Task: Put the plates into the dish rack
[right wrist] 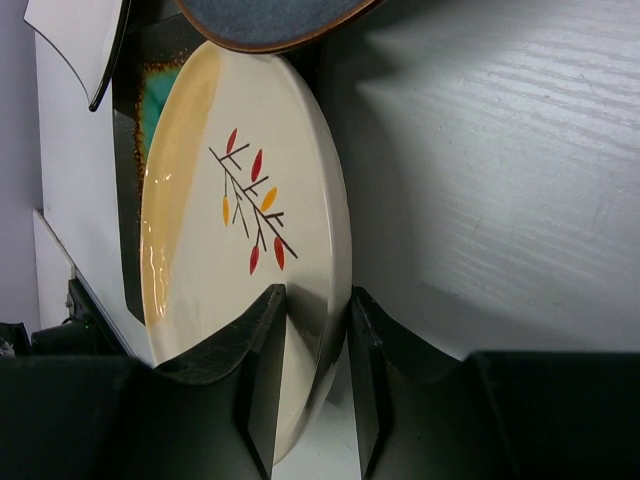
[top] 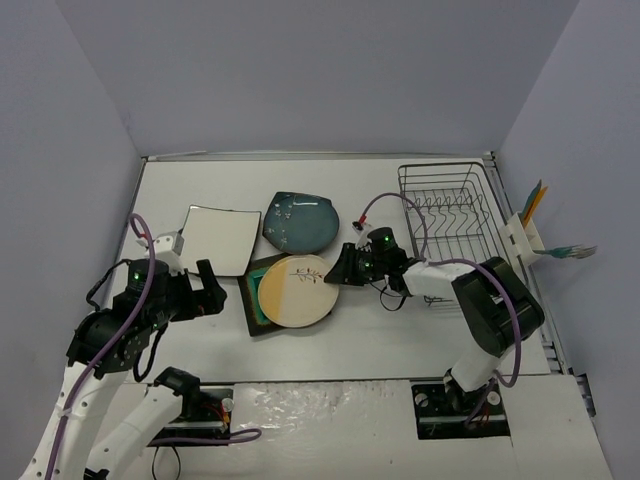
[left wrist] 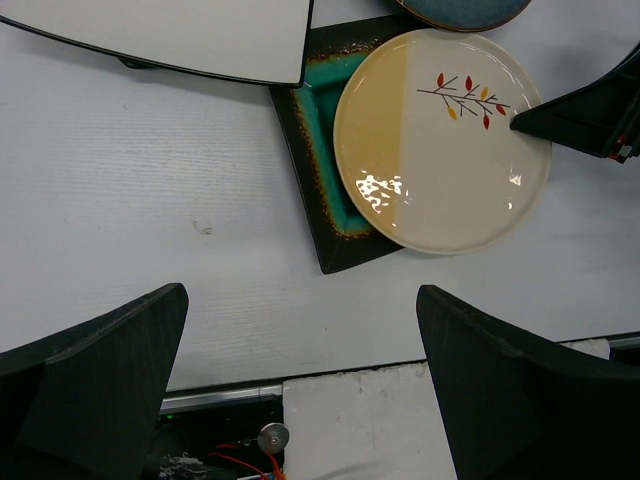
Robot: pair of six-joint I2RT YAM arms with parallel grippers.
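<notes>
The cream-and-yellow plate (top: pixel 295 290) lies on the black square plate (top: pixel 252 305) at the table's middle. The white square plate (top: pixel 220 240) and the teal-blue plate (top: pixel 300 222) lie just behind them. My right gripper (top: pixel 342 268) is at the cream plate's right rim. In the right wrist view my right gripper (right wrist: pixel 318 305) has one finger on the plate's (right wrist: pixel 220 200) top face and one under its rim, closed on it. My left gripper (top: pixel 205 285) is open and empty left of the stack, over bare table (left wrist: pixel 302 300). The dish rack (top: pixel 450 210) stands empty at the back right.
A white utensil holder (top: pixel 525 235) with utensils hangs on the rack's right side. The teal-blue plate's edge (right wrist: pixel 270 20) overlaps the cream plate's far side. The table's front edge and arm bases lie just below my left gripper (left wrist: pixel 400 410). Grey walls enclose the table.
</notes>
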